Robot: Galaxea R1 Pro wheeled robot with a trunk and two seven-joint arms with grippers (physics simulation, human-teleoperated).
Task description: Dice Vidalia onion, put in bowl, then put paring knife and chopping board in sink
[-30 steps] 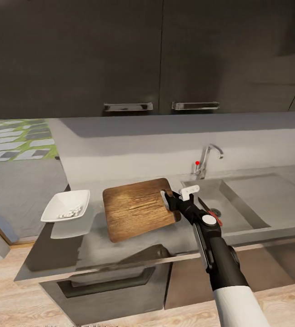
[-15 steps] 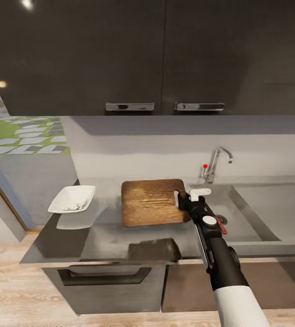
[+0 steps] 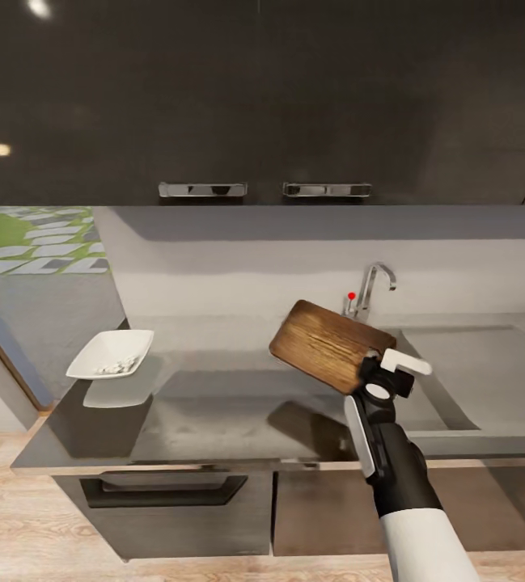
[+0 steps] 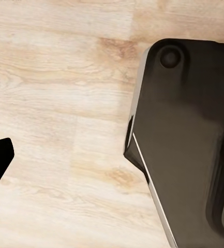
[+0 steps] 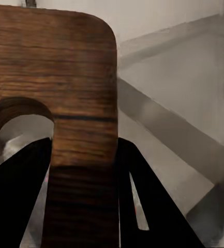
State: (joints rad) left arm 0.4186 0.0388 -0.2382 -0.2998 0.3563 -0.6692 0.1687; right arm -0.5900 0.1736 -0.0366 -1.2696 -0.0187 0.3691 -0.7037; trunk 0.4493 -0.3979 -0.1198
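Chopping board [image 3: 329,345] moved right toward sink since 0.5 s ago, now tilted in air beside sink [image 3: 456,380]. R gripper [image 3: 373,364] clamped on board's handle end. Bowl [image 3: 110,354] w/ diced onion at counter's left end.

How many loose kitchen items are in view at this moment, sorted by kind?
Chopping board: 1, lifted off the countertop, gripped by the right hand.
Bowl: 1, white, on the countertop's left end, small pale pieces inside.
Total: 2.
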